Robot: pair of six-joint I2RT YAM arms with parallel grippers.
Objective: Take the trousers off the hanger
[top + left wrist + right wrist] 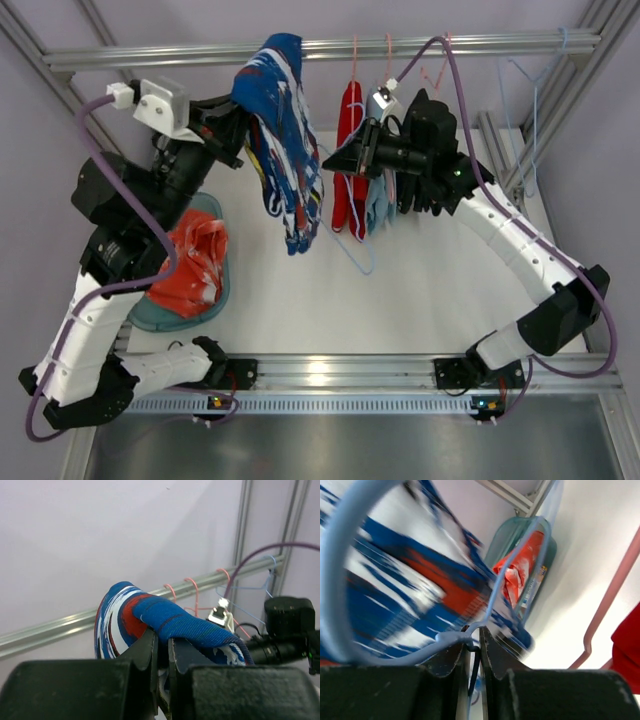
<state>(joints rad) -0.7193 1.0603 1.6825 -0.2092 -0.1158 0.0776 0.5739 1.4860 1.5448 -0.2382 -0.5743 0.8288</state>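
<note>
Blue trousers [285,150] hang long-axis down, clamped in left pincer [163,642]; right pincer [475,641] grips hanger [451,638].

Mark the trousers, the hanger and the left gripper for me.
the trousers [285,150], top external view: middle of the hanging fabric.
the hanger [451,638], right wrist view: the twisted wire bend low in the picture.
the left gripper [162,645], left wrist view: between its fingertips, pinching the trousers.

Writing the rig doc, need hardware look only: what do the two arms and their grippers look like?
Both the left arm and right arm have white link shells with black joint housings. A purple cable loops along each. The left wrist carries a white camera box. The left gripper and right gripper have matte black, blocky fingers. No markings are legible.
</note>
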